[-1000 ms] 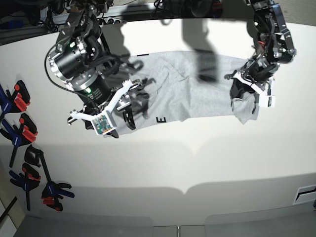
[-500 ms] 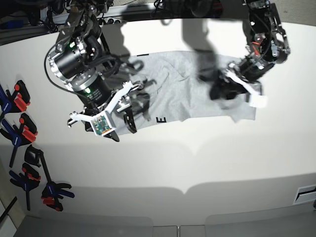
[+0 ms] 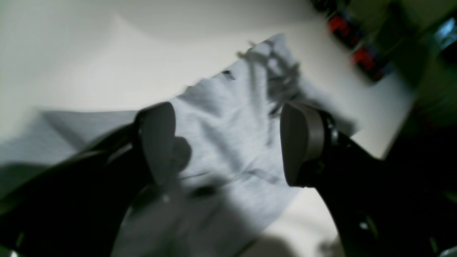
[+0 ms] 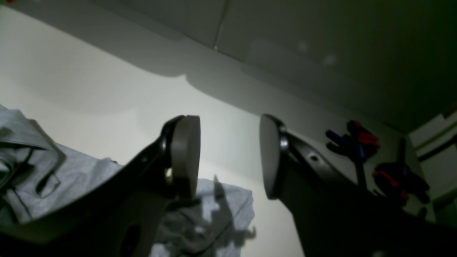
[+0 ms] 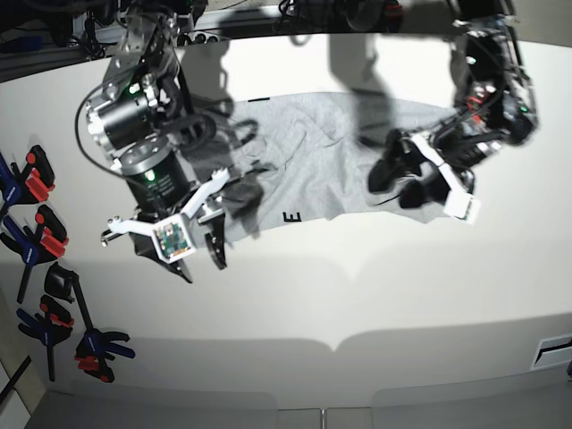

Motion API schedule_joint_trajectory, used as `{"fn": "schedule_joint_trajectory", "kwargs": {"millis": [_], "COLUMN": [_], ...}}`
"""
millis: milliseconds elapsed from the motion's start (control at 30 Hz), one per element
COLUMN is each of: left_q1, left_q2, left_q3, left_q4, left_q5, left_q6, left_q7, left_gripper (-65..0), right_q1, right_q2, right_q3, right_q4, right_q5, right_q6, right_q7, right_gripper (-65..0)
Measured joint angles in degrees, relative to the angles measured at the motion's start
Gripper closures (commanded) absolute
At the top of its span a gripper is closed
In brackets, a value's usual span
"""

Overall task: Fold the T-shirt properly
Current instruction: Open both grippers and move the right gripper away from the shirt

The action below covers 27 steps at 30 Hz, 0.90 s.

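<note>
Item: T-shirt (image 5: 331,156), grey, crumpled flat across the far half of the desk (image 5: 357,295), a letter "E" showing. Left gripper (image 5: 402,179): jaws spread, empty, above the cloth. Right gripper (image 5: 201,255): jaws spread, empty. Step: between folds, judged. Next: re-grip an edge.

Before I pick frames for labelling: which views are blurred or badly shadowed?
Left wrist view: motion-smeared throughout, the T-shirt soft, left gripper pads dark. Right wrist view: steadier but dim, right gripper near silhouette. Base view: sharpest, though arm shadows fall across the table and shirt.
</note>
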Motion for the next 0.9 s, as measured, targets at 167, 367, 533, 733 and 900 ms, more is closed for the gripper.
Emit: {"fn": "schedule_joint_trajectory", "kwargs": {"millis": [167, 367, 533, 733, 900], "left_q1": [-0.5, 0.0, 0.0, 0.5, 0.7], "left_q2": [-6.1, -7.6, -4.8, 1.2, 3.1], "left_q3": [0.0, 0.1, 0.2, 0.4, 7.5], "left_q4": [2.5, 2.4, 2.4, 2.1, -3.1], "left_q5": [15.3, 19.1, 28.2, 29.4, 35.6], "left_q6": [5.5, 15.2, 23.6, 23.7, 20.0], "left_q7": [-2.6, -6.4, -0.3, -4.5, -3.5], "left_gripper": [-42.8, -42.8, -42.7, -42.7, -42.7], "right_q1": [0.8, 0.7, -0.7, -4.0, -4.0], "right_q2": [-0.2, 3.2, 4.5, 4.6, 4.9], "right_q3": [5.8, 21.2, 30.9, 38.0, 39.1], "right_q4": [-0.7, -7.0, -10.9, -12.3, -12.3], "right_q5": [0.5, 2.6, 12.2, 16.3, 19.6], "right_q6": [-3.3, -6.6, -6.7, -6.0, -6.0], "right_q7": [0.3, -1.6, -6.8, -8.1, -8.0], "right_gripper": [-25.5, -25.5, -25.5, -25.5, -25.5]}}
